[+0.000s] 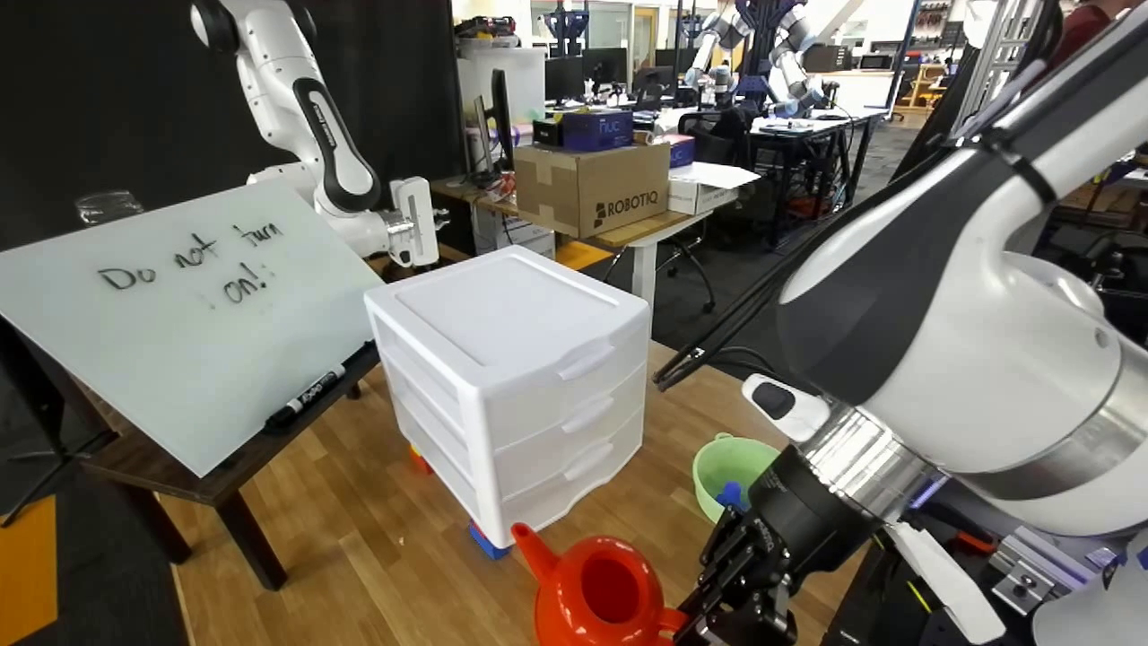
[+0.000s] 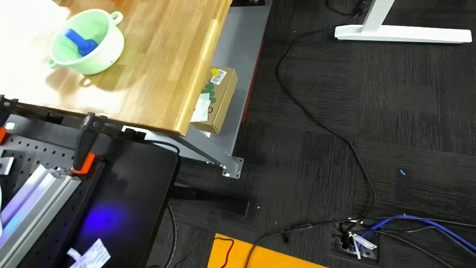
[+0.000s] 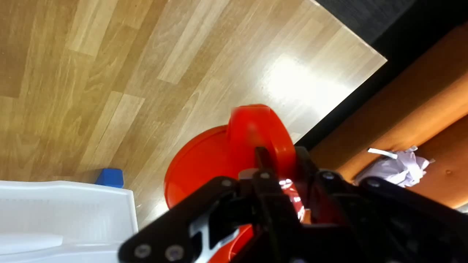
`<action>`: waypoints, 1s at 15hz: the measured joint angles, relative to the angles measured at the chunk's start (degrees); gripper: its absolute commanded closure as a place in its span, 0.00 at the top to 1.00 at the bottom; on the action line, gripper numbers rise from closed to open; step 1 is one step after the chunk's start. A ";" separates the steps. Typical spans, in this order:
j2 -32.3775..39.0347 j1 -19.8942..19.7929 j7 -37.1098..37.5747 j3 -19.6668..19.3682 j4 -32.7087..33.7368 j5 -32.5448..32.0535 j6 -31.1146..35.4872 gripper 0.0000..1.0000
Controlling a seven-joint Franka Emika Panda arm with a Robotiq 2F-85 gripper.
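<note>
**Red teapot (image 1: 572, 588) hangs on a one-sided hold**

The gripper (image 3: 283, 157) looks closed on the teapot's handle (image 3: 257, 129), a finger either side. The teapot is on or over the counter (image 3: 120, 84), apparently near the edge facing the brown upholstery (image 3: 398, 117), inward of the corner in the wrist view; whether its base touches the wood I cannot tell.

With the hold at one side, the body's weight could twist the glossy handle between the fingers and tip the lidless mouth. A slip while moving outward could send it over that edge.

The spout (image 1: 535, 554) points towards the white three-drawer unit (image 1: 538, 404). A swing that way might strike the unit or nudge the blue block (image 3: 110, 178) at its foot, unsettling the drawers if that block bears weight.

The green two-handled pot (image 2: 111, 54), inward of another corner, holds a blue object (image 2: 86, 46); a low sweep of the wrist could knock it.
</note>
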 measured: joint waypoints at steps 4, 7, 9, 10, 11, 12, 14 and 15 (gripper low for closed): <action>-0.50 -0.95 -13.64 0.90 -0.02 19.88 0.24 0.05; -0.53 -3.18 -20.99 1.54 -0.06 28.27 0.26 0.05; -0.87 -6.12 -20.35 1.78 0.29 26.84 0.26 0.05; -1.07 -7.41 -20.16 1.92 0.38 26.61 0.26 0.05; -1.34 -8.58 -19.76 2.22 0.43 26.54 0.26 0.05; -1.61 -9.70 -19.11 2.70 0.50 26.50 0.25 0.05; -2.08 -11.62 -17.09 4.12 0.51 26.48 0.25 0.05; -2.14 -12.48 -15.62 5.09 0.51 26.48 0.25 0.05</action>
